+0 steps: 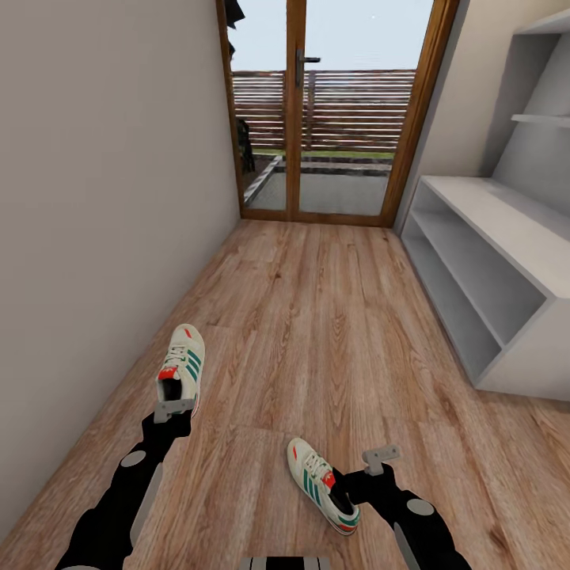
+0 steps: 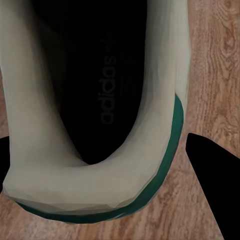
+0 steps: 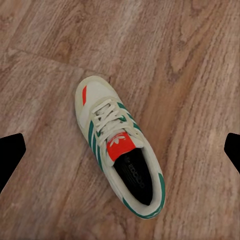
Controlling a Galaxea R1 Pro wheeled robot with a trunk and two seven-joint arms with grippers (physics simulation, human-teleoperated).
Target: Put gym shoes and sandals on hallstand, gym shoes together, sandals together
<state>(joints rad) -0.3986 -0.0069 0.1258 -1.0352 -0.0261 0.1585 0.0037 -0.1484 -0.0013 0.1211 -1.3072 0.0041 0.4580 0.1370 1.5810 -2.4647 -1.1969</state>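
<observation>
Left gripper (image 1: 174, 409) sits low at the heel of the far-left gym shoe (image 1: 183, 366), arm stretched forward and down along the left wall (image 1: 103, 198). In our left wrist view the shoe's heel collar (image 2: 95, 190) lies between the dark fingertips (image 2: 217, 175), fingers spread on either side, not clamped. We can't tell if they touch the shoe.

Right gripper (image 1: 381, 459) hangs above the floor just right of the near gym shoe (image 1: 322, 484), forearm angled forward with the wrist bent. Right wrist view looks straight down on that shoe (image 3: 119, 145); fingertips (image 3: 10, 152) show at both frame edges, spread wide, holding nothing.

Both shoes rest on the corridor floor (image 1: 317, 317), well apart, toes pointing to the far end. The near one is angled slightly left.

Hallstand (image 1: 491, 261) stands along the right wall, two shelf openings facing the corridor, stepped shelves (image 1: 542, 119) above. Glass door (image 1: 332, 111) closes the far end.
</observation>
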